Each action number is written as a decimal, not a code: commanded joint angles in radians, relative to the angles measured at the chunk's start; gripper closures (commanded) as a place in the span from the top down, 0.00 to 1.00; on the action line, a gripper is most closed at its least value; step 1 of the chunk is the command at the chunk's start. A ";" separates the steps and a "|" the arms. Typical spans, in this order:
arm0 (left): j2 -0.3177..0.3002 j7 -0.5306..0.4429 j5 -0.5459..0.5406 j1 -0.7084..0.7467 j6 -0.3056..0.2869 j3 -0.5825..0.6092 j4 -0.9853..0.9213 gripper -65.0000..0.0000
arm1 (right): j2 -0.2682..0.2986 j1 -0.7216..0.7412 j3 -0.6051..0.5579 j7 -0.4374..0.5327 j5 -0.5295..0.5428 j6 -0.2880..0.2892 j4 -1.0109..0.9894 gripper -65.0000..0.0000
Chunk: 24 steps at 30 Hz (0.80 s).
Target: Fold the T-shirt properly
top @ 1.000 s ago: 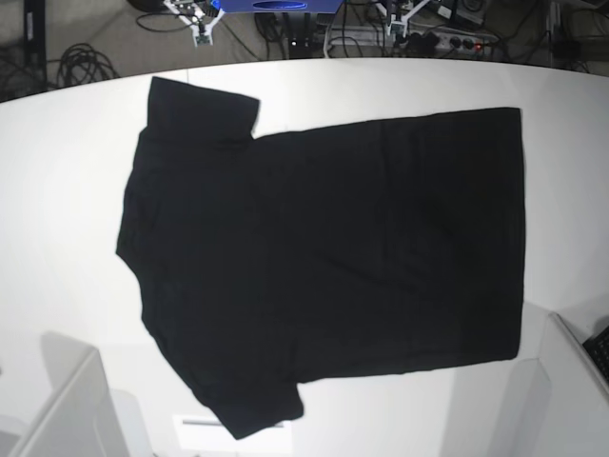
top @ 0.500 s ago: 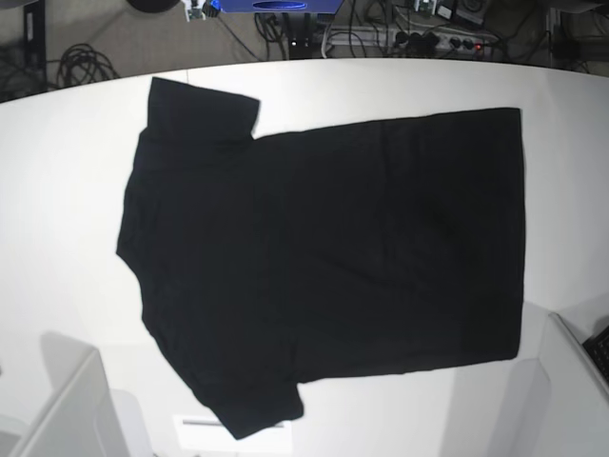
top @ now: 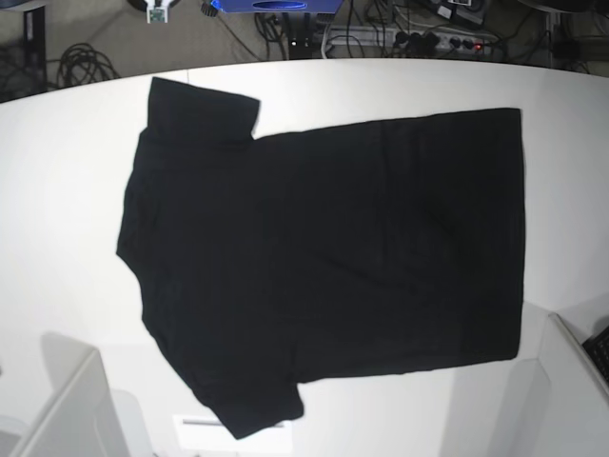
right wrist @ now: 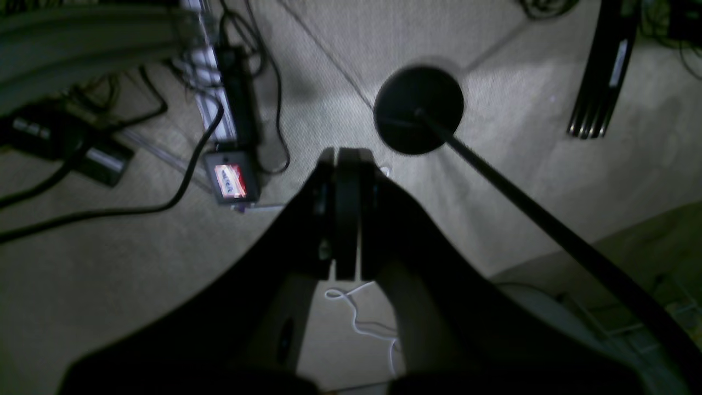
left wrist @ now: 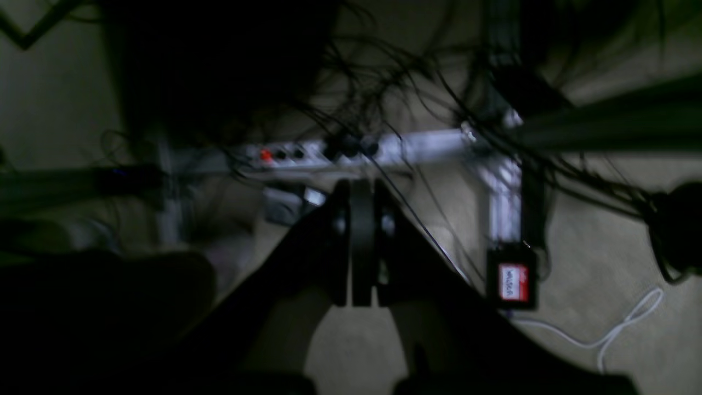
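Note:
The black T-shirt point(top: 324, 257) lies flat on the white table point(top: 57, 190) in the base view, plain side up, with no print showing. Its collar end is at the left and its hem at the right. One sleeve point(top: 202, 109) points to the far edge, the other point(top: 249, 405) to the near edge. My left gripper point(left wrist: 359, 189) is shut and empty over the floor, off the table. My right gripper point(right wrist: 345, 156) is also shut and empty over the floor. Only a white bit of it point(top: 157, 9) shows at the top edge of the base view.
Beyond the table's far edge lie a power strip point(left wrist: 307, 153), many cables, and a black round stand base point(right wrist: 419, 109). A blue box point(top: 276, 5) sits at the top of the base view. Grey boxes stand at the near left point(top: 67, 409) and near right point(top: 571, 381).
Both grippers have drawn back from the table's far edge and mostly left the base view; the right one has shifted left. The T-shirt has not moved.

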 commanded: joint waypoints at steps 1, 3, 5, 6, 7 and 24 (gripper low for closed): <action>-0.015 -0.019 -0.002 0.043 0.005 -0.016 0.045 0.00 | 0.003 -0.032 0.022 -0.006 0.004 -0.001 0.046 0.00; -0.028 -0.019 -0.007 0.087 0.005 -0.041 0.120 0.00 | -0.008 -0.058 0.043 -0.033 0.004 -0.001 0.119 0.00; -0.028 -0.020 -0.010 0.118 0.005 -0.073 0.183 0.00 | -0.031 -0.075 0.076 -0.053 0.004 -0.001 0.189 0.00; -0.028 -0.020 -0.010 0.132 0.005 -0.090 0.214 0.00 | -0.043 -0.083 0.096 -0.066 0.004 -0.001 0.234 0.00; -0.026 -0.020 -0.010 0.141 0.005 -0.100 0.237 0.00 | -0.056 -0.091 0.109 -0.075 0.004 -0.001 0.267 0.00; -0.029 -0.011 -0.197 0.257 0.005 -0.162 0.644 0.00 | -0.085 -0.032 0.114 -0.228 0.054 0.001 0.734 0.00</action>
